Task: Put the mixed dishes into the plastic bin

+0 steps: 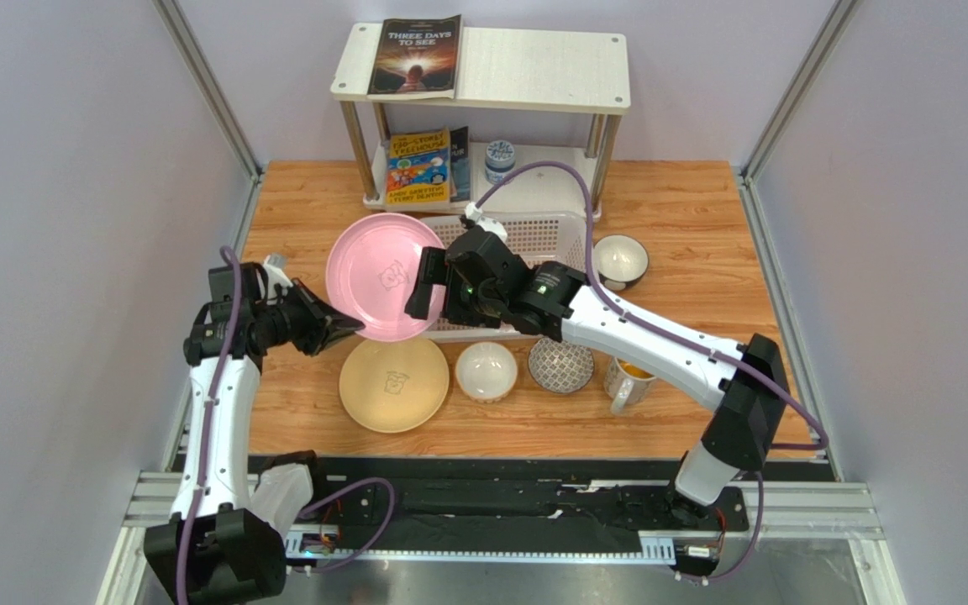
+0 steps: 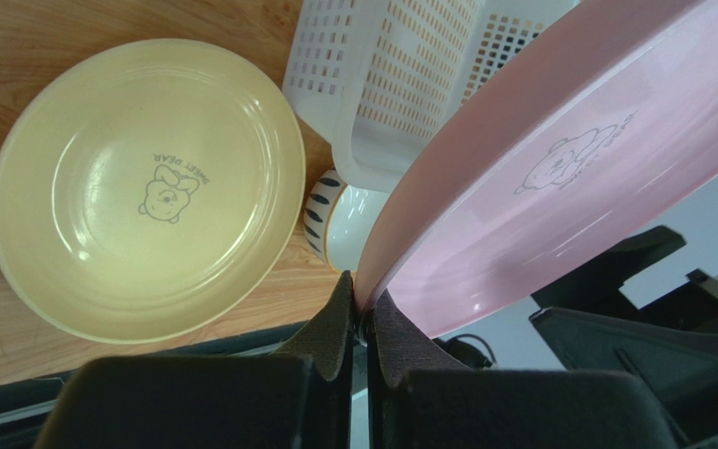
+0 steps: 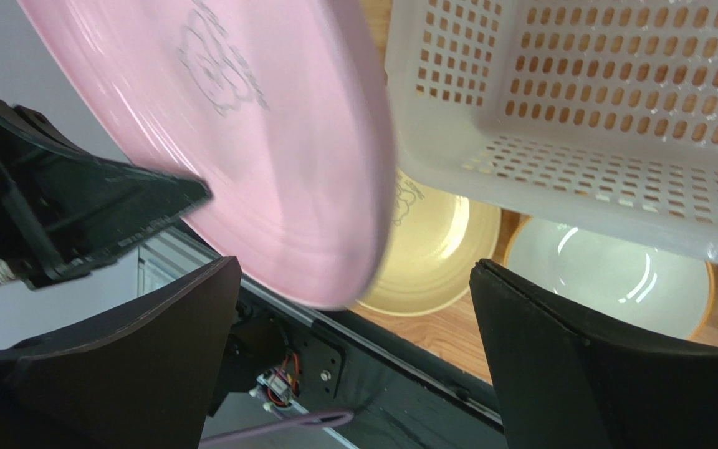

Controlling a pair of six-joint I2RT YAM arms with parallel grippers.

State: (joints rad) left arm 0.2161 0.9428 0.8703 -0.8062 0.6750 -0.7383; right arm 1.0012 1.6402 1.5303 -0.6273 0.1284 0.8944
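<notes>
- The pink plate (image 1: 382, 290) is being carried to the plastic bin (image 1: 530, 235). It is held clear of the table (image 1: 691, 214), tilted with its face up, just beside the bin's left end, with its far-right rim overlapping the bin's left edge in the top view.
- The left gripper (image 2: 365, 301) is clenched on the plate's rim, on its near side, a little to the left. The rim is pinched between the two pads.
- The right gripper (image 3: 353, 281) is spread wide and holds nothing. It is poised above the bin's left end, at the plate's bin-side rim. From its wrist view the rim lines up with the gap between the jaws, but whether anything touches cannot be told.
- No dish is seen on the part of the bin's mesh floor that shows, so the task is judged to be at its first placement. Part of the bin is hidden by the right arm.
- Left on the table along the bin's near side are the pale yellow plate (image 1: 393, 383), a white bowl (image 1: 487, 372), the grey patterned bowl (image 1: 561, 366) and the mug (image 1: 628, 382). A second white bowl (image 1: 619, 260) sits just beside the bin's right end.
- The next move is judged to go one of two ways. Either the right jaws are closed on the bin-side rim so the plate can be passed over, or the plate is swung over the bin's left wall and laid flat.
- In both cases the rim must be lifted clear of the bin's wall, and the left grip should not be let go until the plate is supported.
</notes>
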